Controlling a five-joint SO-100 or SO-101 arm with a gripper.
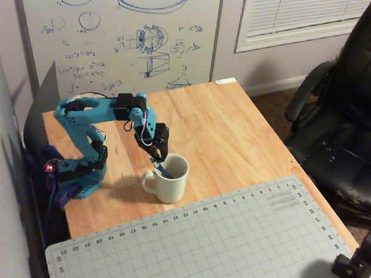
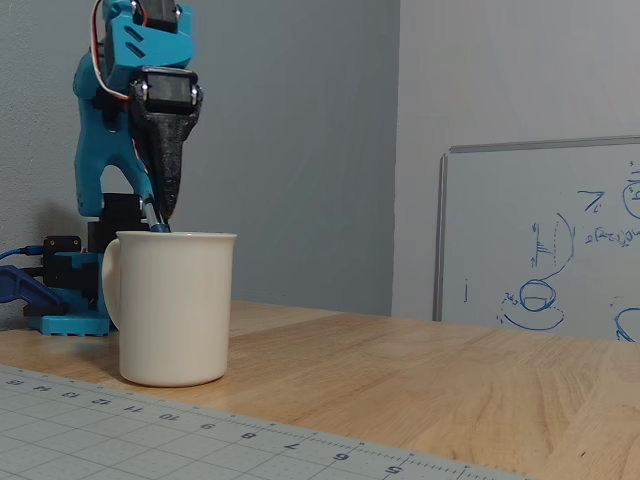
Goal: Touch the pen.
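Observation:
The pen (image 1: 163, 171) is thin and blue with a silvery end. It stands tilted inside a white mug (image 1: 170, 183), its top leaning toward the arm. In the fixed view only the pen's top (image 2: 151, 214) shows above the mug (image 2: 172, 308). My gripper (image 1: 157, 160) points down at the mug's rim with its black fingers shut and nothing between them. In the fixed view the gripper tip (image 2: 165, 213) sits right beside the pen's top, touching it or nearly so.
The blue arm base (image 1: 74, 173) stands left of the mug on the wooden table (image 1: 222, 131). A grey cutting mat (image 1: 201, 242) covers the near part. A whiteboard (image 1: 121, 37) leans behind and a black office chair (image 1: 340, 127) is at the right.

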